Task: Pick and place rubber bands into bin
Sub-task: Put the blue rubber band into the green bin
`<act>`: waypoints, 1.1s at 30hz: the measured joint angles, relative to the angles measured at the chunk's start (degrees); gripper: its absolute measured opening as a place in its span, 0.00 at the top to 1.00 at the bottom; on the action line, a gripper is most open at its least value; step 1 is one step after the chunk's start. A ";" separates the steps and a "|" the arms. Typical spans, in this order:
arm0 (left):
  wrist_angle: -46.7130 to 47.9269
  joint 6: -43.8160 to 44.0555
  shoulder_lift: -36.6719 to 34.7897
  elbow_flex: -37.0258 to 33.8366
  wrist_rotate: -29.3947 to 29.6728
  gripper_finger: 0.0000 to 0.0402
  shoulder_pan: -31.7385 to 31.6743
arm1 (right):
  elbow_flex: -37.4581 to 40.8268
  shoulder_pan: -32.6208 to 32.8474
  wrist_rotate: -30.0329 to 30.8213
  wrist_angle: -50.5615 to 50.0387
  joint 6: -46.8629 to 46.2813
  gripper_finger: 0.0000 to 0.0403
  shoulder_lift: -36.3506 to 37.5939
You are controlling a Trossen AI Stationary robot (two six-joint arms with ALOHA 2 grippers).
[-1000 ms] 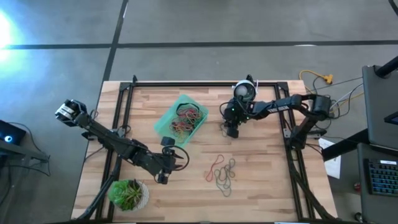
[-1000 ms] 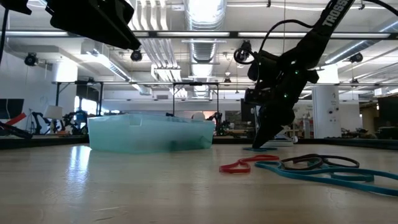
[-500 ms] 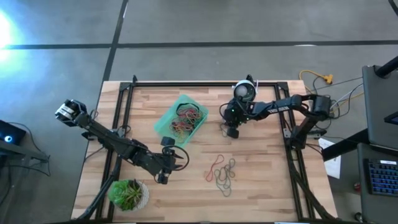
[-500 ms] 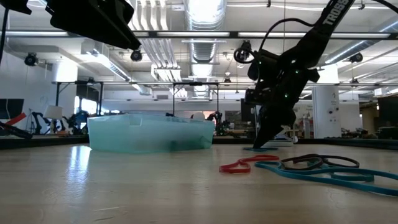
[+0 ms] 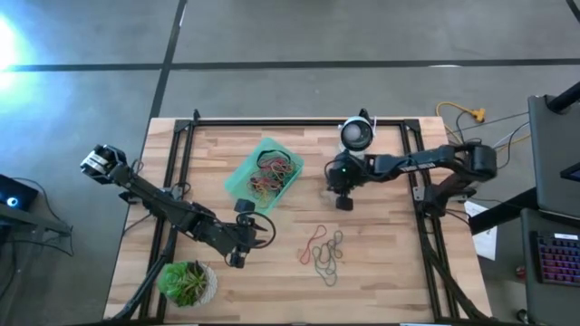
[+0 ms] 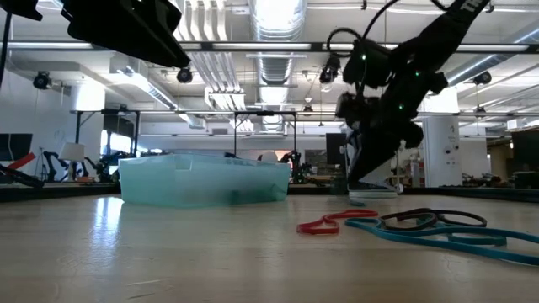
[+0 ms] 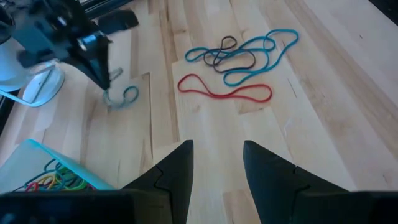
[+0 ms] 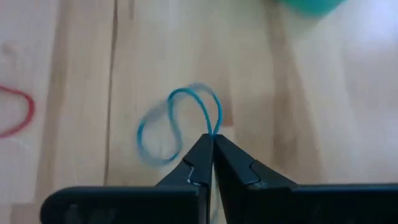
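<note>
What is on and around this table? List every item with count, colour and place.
table: one, light wood, under everything.
bin: one, translucent teal, far-left part of the table.
rubber bands in the bin: many, mixed colours, heaped.
loose rubber bands: several, one red, the others teal and dark, near-centre of the table.
teal band: one, pinched at the right hand's tips.
round device: one, white and black, far edge.
potted plant: one, green, near-left corner.
cables: yellow, off the table's far-right corner.
left hand: open, empty, near the plant side.
right hand: shut on the teal band, right of the bin.
</note>
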State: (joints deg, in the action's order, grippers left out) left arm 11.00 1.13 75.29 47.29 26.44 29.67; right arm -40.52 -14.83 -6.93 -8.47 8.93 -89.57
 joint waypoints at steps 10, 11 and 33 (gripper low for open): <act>-0.02 0.00 0.00 -0.05 0.00 0.69 0.00 | -0.17 4.62 1.02 0.68 2.03 0.98 8.04; -0.03 0.00 0.00 -0.05 0.00 0.69 0.00 | -0.17 5.04 1.27 0.91 2.52 0.98 8.75; -0.07 0.00 0.00 -0.07 0.01 0.69 -0.03 | -0.34 10.45 13.33 10.24 9.94 0.98 13.05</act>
State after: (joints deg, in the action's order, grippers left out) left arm 10.94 1.13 75.29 47.22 26.44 29.65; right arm -40.86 -4.38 6.39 1.77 18.88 -76.52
